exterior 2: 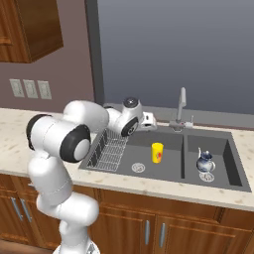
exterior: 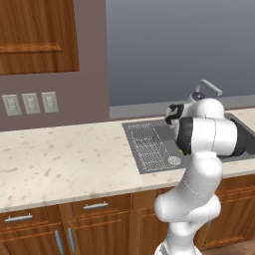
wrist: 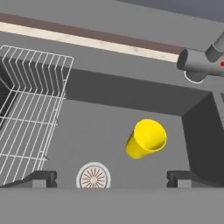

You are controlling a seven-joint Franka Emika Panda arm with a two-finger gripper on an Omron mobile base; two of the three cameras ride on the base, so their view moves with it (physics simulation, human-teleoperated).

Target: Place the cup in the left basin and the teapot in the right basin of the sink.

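The yellow cup stands upright on the floor of the left basin, between the wire rack and the divider. The blue-and-white teapot sits in the right basin by its drain. My gripper hangs open and empty above the back of the left basin, well clear of the cup. In the hand view the cup lies ahead and to the right, with the round drain between my wide-apart fingertips. The arm hides most of the sink in the left base view.
The silver faucet rises behind the divider, close to the right of my hand; its base is at the hand view's upper right. A light stone counter stretches left of the sink. Wall outlets and an upper cabinet lie further left.
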